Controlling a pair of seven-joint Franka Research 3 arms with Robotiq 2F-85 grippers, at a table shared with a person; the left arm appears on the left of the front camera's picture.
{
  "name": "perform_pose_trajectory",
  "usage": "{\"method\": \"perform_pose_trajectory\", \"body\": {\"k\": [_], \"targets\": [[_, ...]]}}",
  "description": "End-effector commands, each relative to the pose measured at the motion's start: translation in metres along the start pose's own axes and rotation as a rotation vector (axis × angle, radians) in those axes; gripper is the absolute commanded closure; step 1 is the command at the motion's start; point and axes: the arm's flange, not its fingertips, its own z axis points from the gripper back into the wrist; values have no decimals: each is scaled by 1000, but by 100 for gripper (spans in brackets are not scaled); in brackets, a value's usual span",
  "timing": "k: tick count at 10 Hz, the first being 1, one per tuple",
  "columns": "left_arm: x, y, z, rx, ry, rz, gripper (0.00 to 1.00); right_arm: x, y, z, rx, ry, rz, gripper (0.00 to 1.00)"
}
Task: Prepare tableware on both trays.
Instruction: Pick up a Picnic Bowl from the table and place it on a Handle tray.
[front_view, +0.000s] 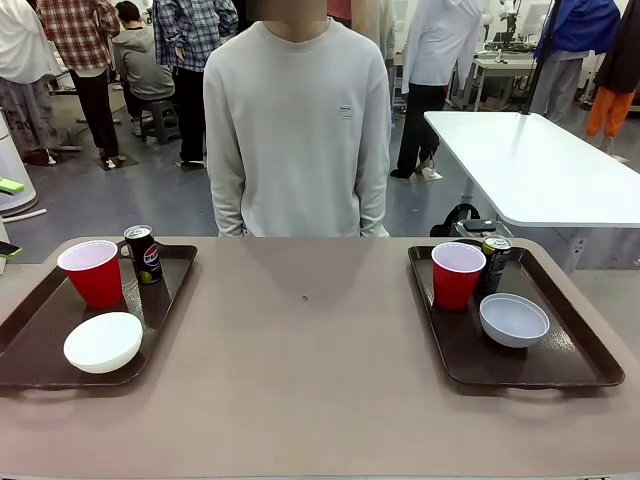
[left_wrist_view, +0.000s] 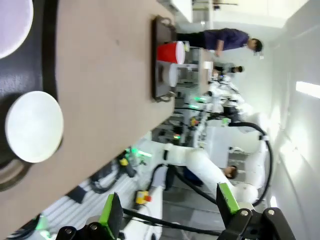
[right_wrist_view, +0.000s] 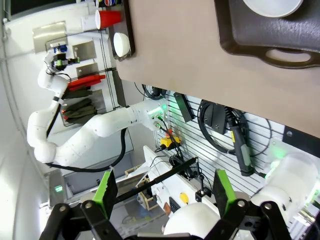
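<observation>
Now each tray (front_view: 40, 350) holds cup, can, bowl.

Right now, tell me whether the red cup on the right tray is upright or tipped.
Upright. The red cup stands on its base at the right tray's far end, white rim facing up, beside the dark can.

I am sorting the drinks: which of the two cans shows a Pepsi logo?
The can on the left tray, behind the red cup, shows the round Pepsi logo. The can on the right tray has a yellow-green top band instead.
</observation>
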Motion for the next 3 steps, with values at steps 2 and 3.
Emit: {"method": "perform_pose_trajectory", "body": {"k": [2, 3], "targets": [[-2, 7, 3, -71, 20, 20, 0, 3, 3, -1, 20, -11, -11, 0], [-2, 7, 3, -71, 20, 20, 0, 3, 3, -1, 20, -11, -11, 0]]}}
